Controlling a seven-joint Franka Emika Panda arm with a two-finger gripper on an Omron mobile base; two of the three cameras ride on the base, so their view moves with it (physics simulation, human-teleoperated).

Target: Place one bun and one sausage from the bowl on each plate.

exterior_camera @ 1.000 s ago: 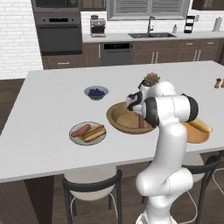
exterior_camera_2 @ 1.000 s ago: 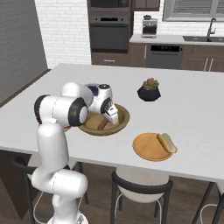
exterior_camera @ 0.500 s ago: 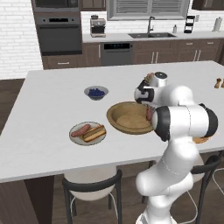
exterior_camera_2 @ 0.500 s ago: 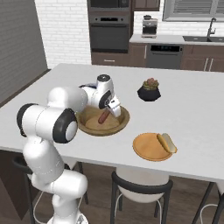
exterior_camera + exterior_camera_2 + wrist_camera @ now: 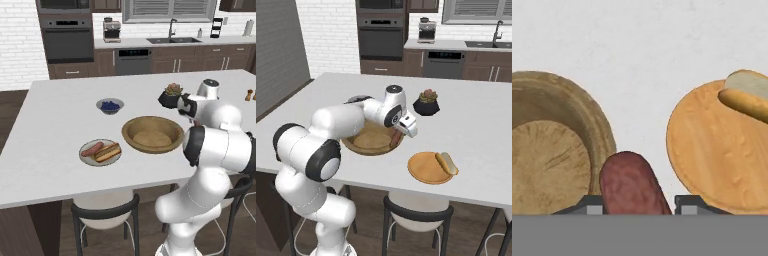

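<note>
We have lifted the sausage (image 5: 397,137) out of the wooden bowl (image 5: 372,140) and swung it right: a second ago the pincer (image 5: 404,131) was down inside the bowl, and now it hangs past the bowl's right rim, over bare worktop (image 5: 476,115) between the bowl and the orange plate (image 5: 428,168). The pincer is clamped on the sausage, whose rounded dark-red end juts out between the finger tips in the hand view (image 5: 632,185).

The bowl (image 5: 152,134) now looks empty, only its pale floor showing. On the left, the grey-rimmed plate (image 5: 100,152) already carries a sausage and a bun side by side, so we judge that plate finished. The orange plate (image 5: 717,145) holds just a bun (image 5: 747,95) near its far right edge, with most of its surface free.

So this sausage looks like the last piece. We judge that we must carry it a little further right, over the plate's open part beside the bun, lower it and release. The potted plant (image 5: 427,102) stands well behind our path.
</note>
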